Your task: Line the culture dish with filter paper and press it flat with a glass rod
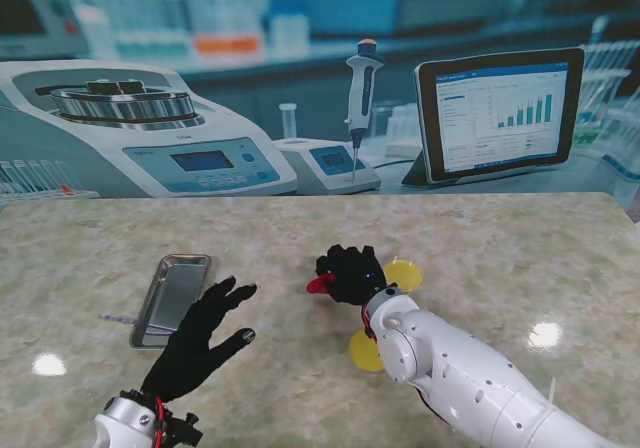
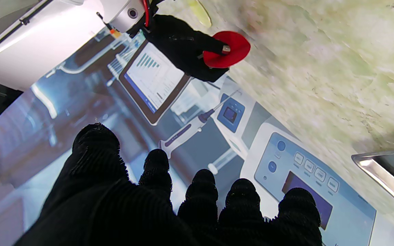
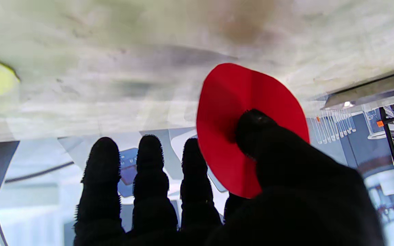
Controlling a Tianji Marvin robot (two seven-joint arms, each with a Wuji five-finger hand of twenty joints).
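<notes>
Steel, shiny and rectangular, one shallow tray (image 1: 172,298) lies at the left on the mottled stone surface (image 1: 500,258), a thin glass rod (image 1: 120,319) across its rim. The left hand (image 1: 200,338) hovers with fingers spread, holding nothing. The right hand (image 1: 350,273) pinches one red paper disc (image 3: 248,126), lifted, left of two yellow round dishes (image 1: 404,274).

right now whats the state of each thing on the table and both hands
red filter paper: pinched in the right hand, off the table
right hand: part open, pinching the red filter paper
left hand: open, fingers spread, holding nothing
metal tray: flat on the table, left of the right hand
yellow discs: on the table beside the right hand
</notes>
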